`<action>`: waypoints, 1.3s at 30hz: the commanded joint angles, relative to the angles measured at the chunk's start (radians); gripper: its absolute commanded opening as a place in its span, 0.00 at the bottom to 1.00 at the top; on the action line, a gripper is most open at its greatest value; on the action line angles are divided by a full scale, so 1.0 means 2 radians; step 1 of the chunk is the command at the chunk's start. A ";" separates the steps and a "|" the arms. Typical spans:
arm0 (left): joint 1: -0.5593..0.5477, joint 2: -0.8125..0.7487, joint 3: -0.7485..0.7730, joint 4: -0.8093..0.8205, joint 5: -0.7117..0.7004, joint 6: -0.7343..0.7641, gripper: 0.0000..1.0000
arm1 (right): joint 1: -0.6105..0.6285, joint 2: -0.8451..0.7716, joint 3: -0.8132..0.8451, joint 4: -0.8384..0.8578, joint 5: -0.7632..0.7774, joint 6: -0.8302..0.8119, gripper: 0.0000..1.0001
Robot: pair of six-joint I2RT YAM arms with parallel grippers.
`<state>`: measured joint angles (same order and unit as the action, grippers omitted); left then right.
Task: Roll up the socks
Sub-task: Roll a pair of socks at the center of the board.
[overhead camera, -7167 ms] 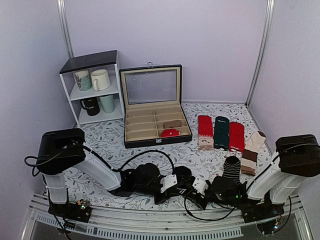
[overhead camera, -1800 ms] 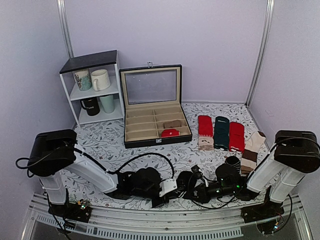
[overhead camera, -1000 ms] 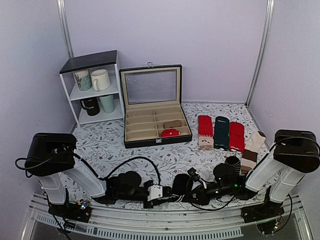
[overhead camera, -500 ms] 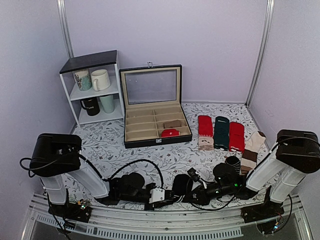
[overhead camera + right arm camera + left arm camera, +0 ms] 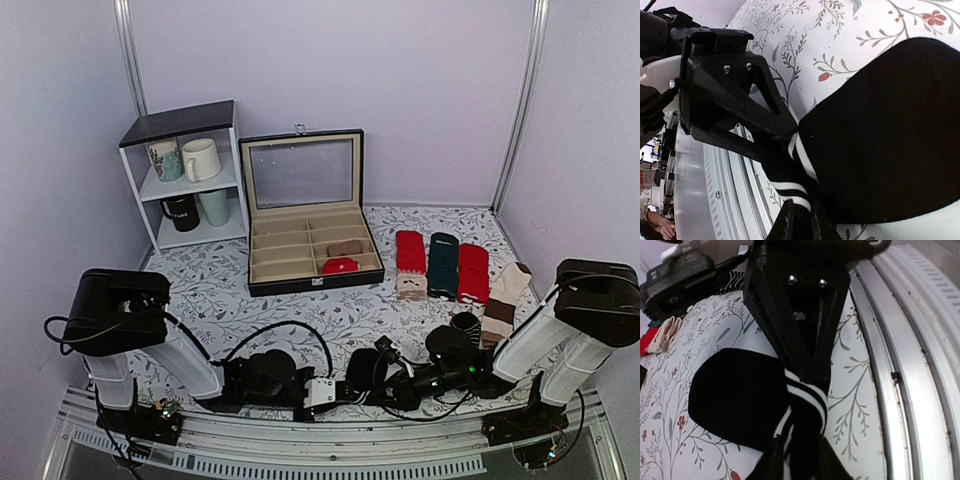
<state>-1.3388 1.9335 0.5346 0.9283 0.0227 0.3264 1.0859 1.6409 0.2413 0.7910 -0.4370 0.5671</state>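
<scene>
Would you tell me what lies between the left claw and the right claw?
The white-banded cuff of the socks, pinched by right claw as left claw closes on it; the left wrist view shows it.

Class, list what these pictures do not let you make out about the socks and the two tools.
- Top view: the left tool, the right tool and cables cover most of the socks; white bands too small.
- Left wrist view: the bottom edge cuts off the left tool.
- Right wrist view: the bottom edge cuts off the right tool; the right edge cuts the socks.
</scene>
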 commanded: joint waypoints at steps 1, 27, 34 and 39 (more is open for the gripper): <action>-0.006 0.012 0.007 -0.028 -0.011 -0.003 0.14 | 0.002 0.011 -0.014 -0.098 0.001 0.000 0.11; 0.052 -0.014 0.061 -0.314 0.161 -0.196 0.00 | 0.000 -0.012 0.009 -0.140 0.014 -0.033 0.22; 0.073 0.012 0.066 -0.313 0.182 -0.219 0.00 | 0.000 -0.035 0.013 -0.143 0.036 -0.058 0.33; 0.078 0.036 0.060 -0.316 0.189 -0.228 0.00 | 0.000 -0.098 -0.003 -0.165 0.092 -0.073 0.44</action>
<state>-1.1992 1.9057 0.7036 0.5064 0.4412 -0.0967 1.0863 1.5196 0.2745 0.6121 -0.3958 0.4622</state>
